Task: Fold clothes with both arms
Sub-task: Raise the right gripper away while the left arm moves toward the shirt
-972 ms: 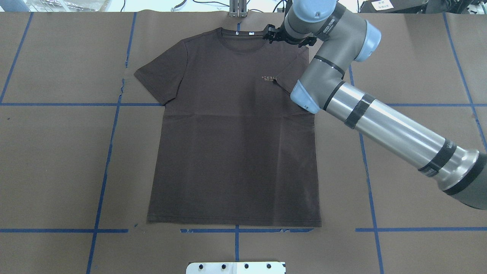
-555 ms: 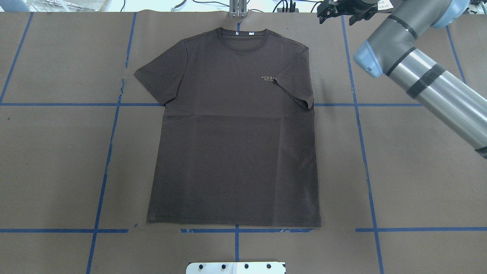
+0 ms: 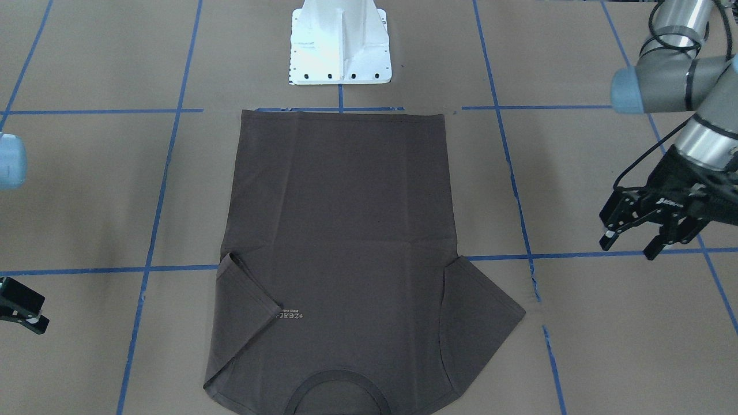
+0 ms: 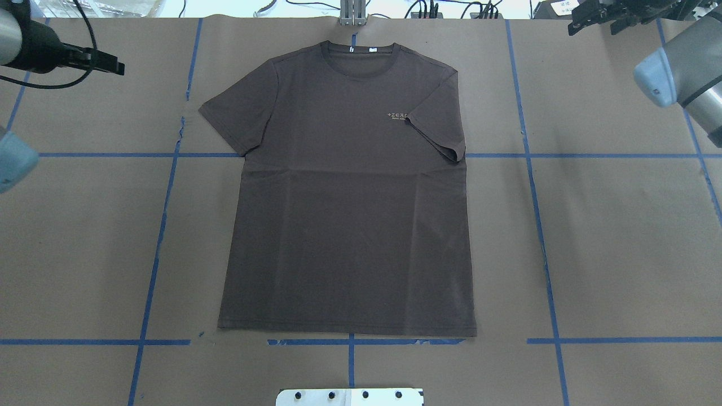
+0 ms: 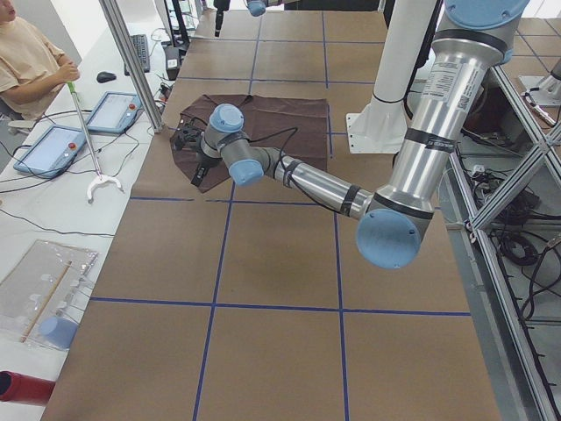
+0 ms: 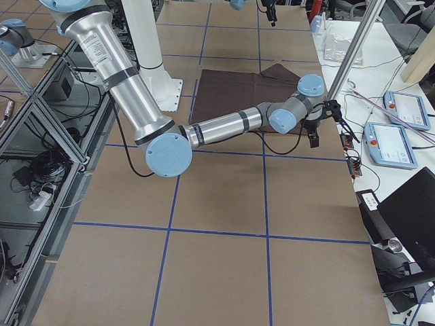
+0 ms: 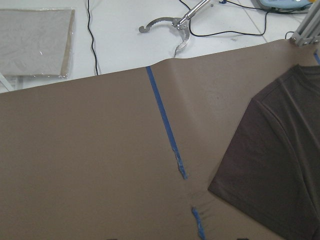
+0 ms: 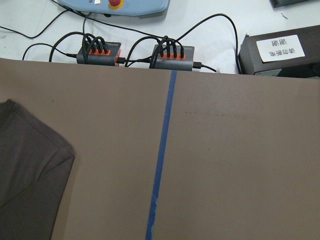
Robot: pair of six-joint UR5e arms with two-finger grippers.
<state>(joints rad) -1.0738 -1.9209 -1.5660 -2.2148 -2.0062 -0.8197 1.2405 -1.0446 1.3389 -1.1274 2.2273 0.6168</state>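
The dark brown-grey T-shirt (image 4: 350,214) lies flat on the table with its collar at the far edge. It also shows in the front-facing view (image 3: 340,219). Its right sleeve (image 4: 437,127) is folded in over the chest beside the pale logo; the left sleeve (image 4: 237,113) lies spread out. My left gripper (image 3: 627,249) hangs open and empty above the table, well left of the shirt, and shows side-on in the overhead view (image 4: 110,62). My right gripper (image 4: 592,23) is open and empty at the far right corner, apart from the shirt.
The white base mount (image 4: 350,396) stands at the near edge. Blue tape lines (image 4: 524,155) cross the brown table cover. Power strips and cables (image 8: 135,52) lie beyond the far edge. An operator (image 5: 26,61) sits past the table with tablets.
My right arm has swung from over the shirt's collar and right shoulder out to the far right corner. My left arm has come into view at the far left. The shirt has not moved.
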